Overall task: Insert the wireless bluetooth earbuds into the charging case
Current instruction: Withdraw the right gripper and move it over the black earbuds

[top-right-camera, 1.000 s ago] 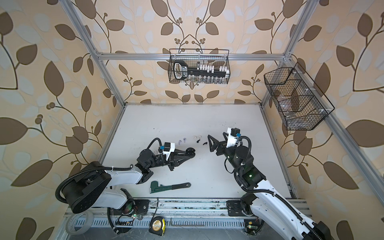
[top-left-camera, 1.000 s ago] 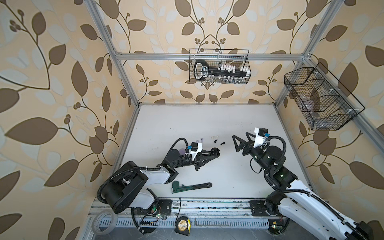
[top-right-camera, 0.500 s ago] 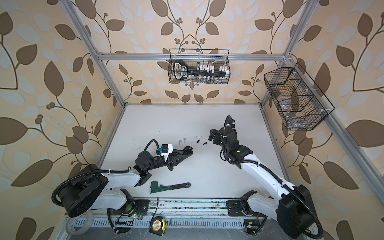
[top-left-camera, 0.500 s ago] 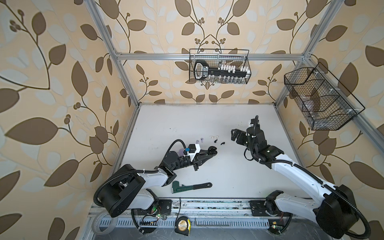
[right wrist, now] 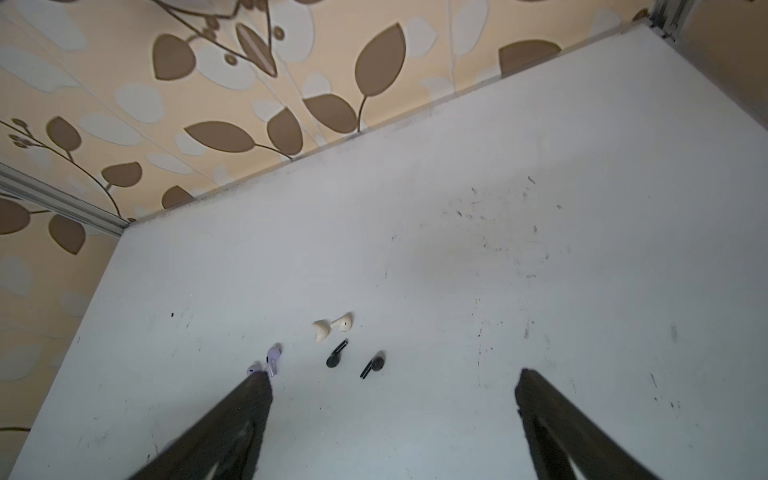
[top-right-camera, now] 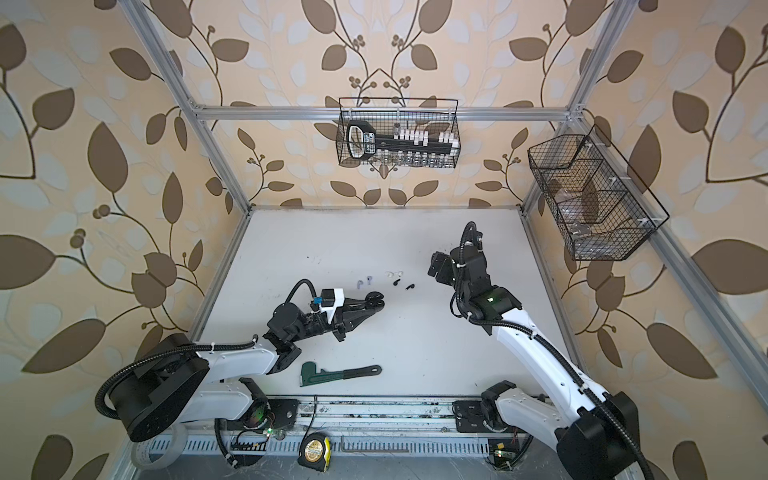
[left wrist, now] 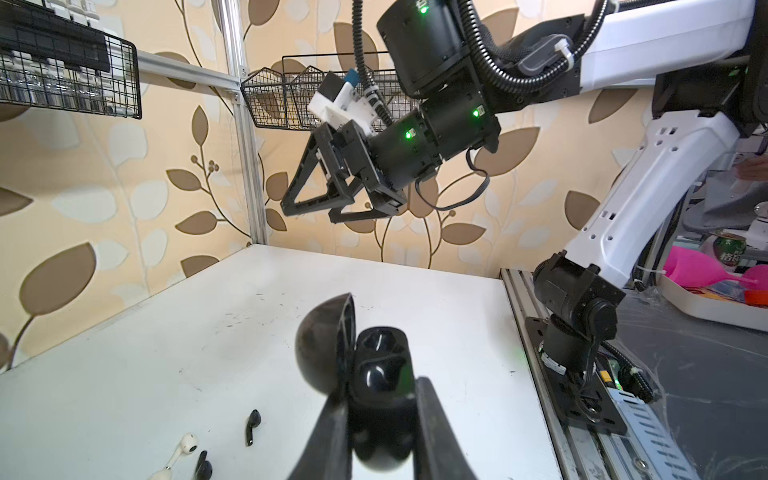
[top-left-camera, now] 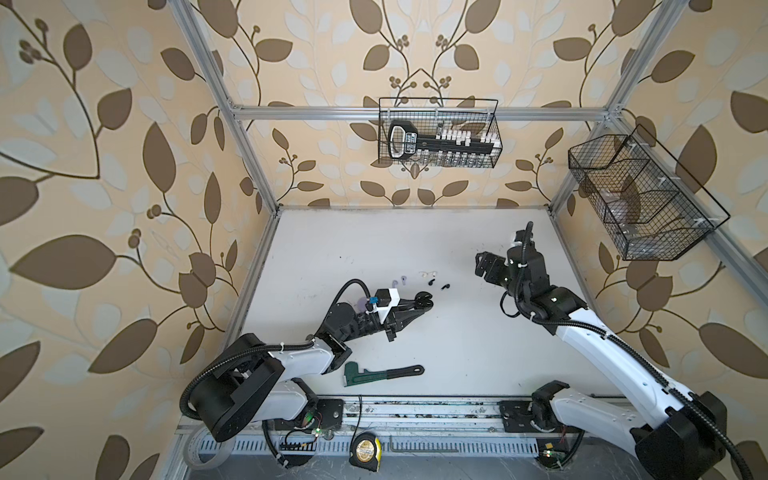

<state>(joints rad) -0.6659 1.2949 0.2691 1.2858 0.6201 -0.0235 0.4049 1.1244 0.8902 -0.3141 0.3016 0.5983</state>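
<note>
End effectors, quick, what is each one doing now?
Left end effector: closed on the open black charging case.
Right end effector: open, holding nothing.

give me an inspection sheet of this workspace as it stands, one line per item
surface: white tabletop, scuffed with dark marks
job's things: black charging case, lid open; lilac earbuds, white earbuds and black earbuds, all six loose on the tabletop
clutter: green pipe wrench near the front edge; tape measure by the front rail
hands: left hand shut on the case; right hand open, empty, above the tabletop
cables: black conduit loops at each wrist
surroundings: leaf wallpaper; wire basket on the back wall, holding a tool set; second wire basket on the right wall
</note>
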